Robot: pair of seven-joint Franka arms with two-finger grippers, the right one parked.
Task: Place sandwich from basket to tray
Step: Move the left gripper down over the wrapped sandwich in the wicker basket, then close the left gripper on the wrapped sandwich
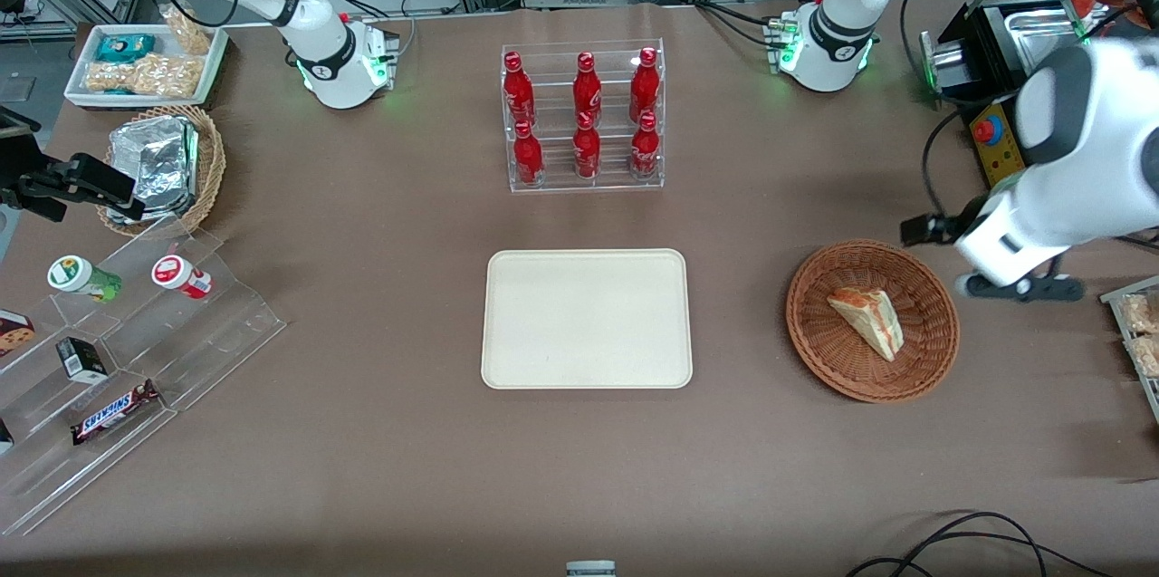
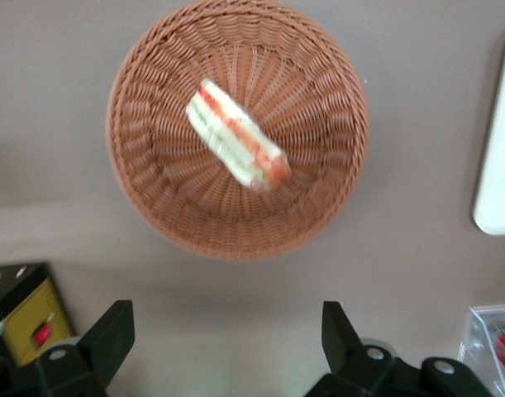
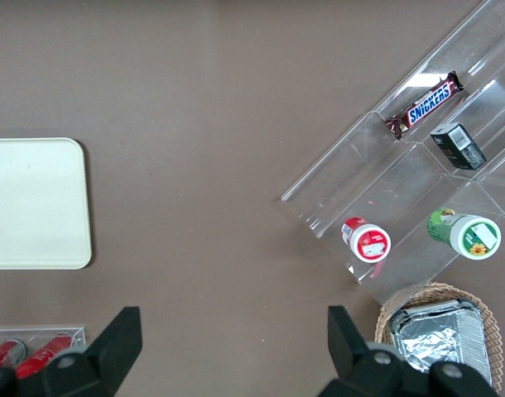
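Toward the parked arm's end of the surface [image 1: 380, 432], a clear stepped rack [image 1: 136, 351] runs off the frame edge, so some of its snacks are cut off; a candy bar [image 1: 115, 412] and two small capped cups [image 1: 181, 276] show plainly. Near the middle lies the tray [image 1: 587, 319], bare, with a clear rack of red bottles [image 1: 584, 115] farther from the front camera. Toward the working arm's end sits the basket [image 1: 933, 351], and the sandwich [image 1: 867, 320] lies in it, its layered edge blurred in the wrist view. The gripper [image 2: 227, 339] hangs above the surface just beside the basket, apart from it, fingers [image 2: 111, 335] spread wide and holding nothing; from the front it is mostly hidden under the arm's white casing [image 1: 1068, 169].
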